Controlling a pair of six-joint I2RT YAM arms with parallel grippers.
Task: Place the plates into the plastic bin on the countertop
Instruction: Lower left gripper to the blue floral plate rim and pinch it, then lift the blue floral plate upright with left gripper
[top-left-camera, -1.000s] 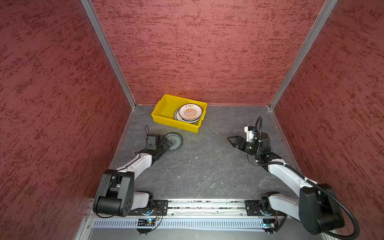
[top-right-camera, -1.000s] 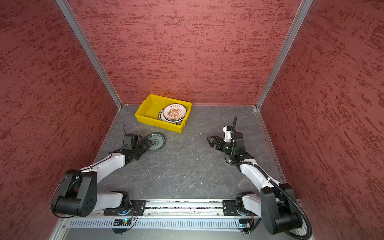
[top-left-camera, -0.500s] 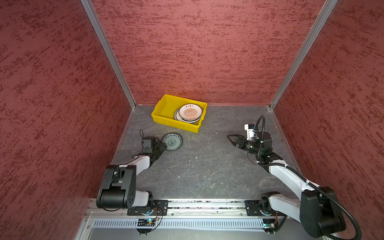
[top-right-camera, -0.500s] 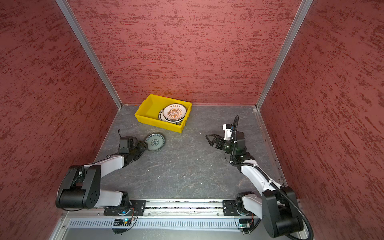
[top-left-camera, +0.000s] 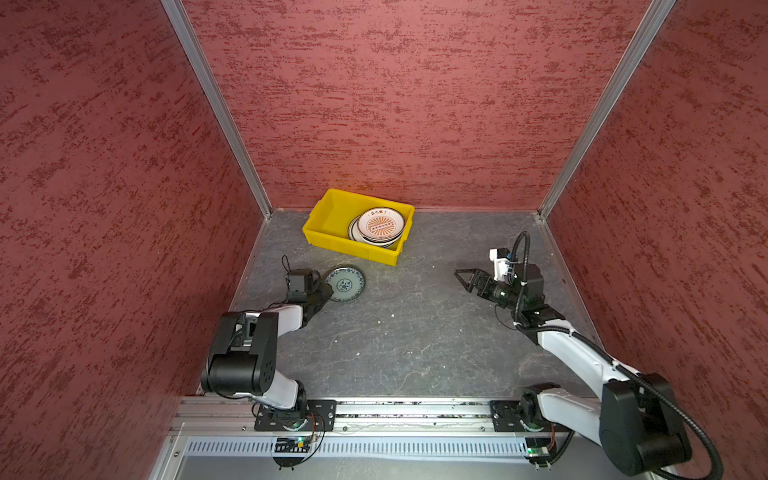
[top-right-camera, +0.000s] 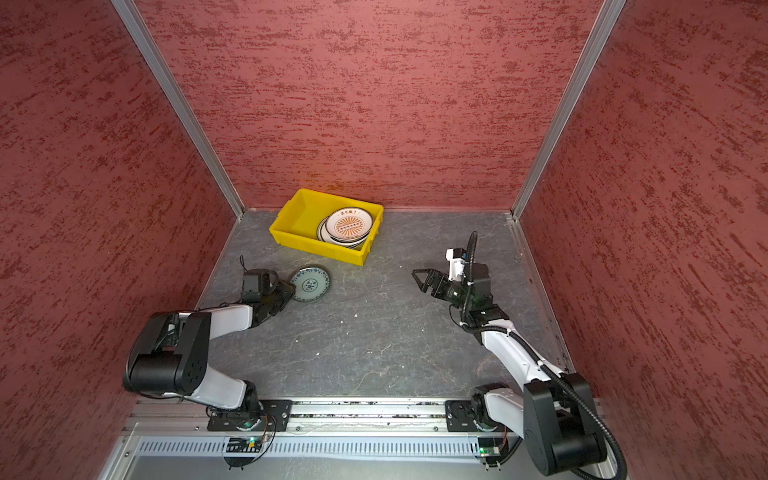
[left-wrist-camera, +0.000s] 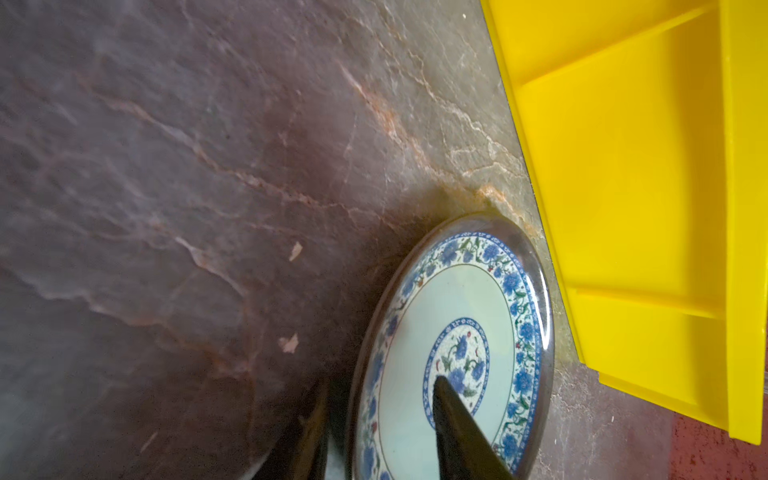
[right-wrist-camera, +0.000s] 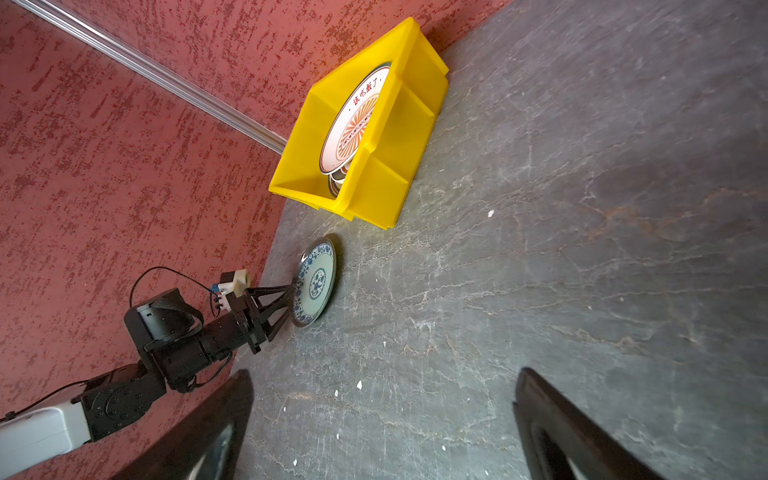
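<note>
A blue-patterned plate (top-left-camera: 345, 283) (top-right-camera: 311, 284) lies on the dark countertop (top-left-camera: 415, 340) just in front of the yellow plastic bin (top-left-camera: 349, 249) (top-right-camera: 316, 247). My left gripper (top-left-camera: 326, 293) (left-wrist-camera: 382, 382) stands astride the plate's (left-wrist-camera: 457, 332) near rim. One finger is over its inside and the other beside and under the rim, where a dark gap shows. Several plates (top-left-camera: 380, 224) (right-wrist-camera: 353, 120) are stacked in the bin's right half, the top one with an orange sunburst. My right gripper (top-left-camera: 462, 281) (right-wrist-camera: 384, 374) hovers open and empty to the right.
Textured red walls with aluminium corner posts (top-left-camera: 216, 108) close in three sides. The bin (right-wrist-camera: 395, 137) stands near the back left corner, its left half empty. Small pale chips (top-left-camera: 392, 316) dot the countertop. The arm bases sit on a rail (top-left-camera: 415, 409) along the front edge.
My left gripper has drawn back and dropped to the plate's near rim, and its jaws have narrowed around it. The right gripper has shifted slightly and stays open.
</note>
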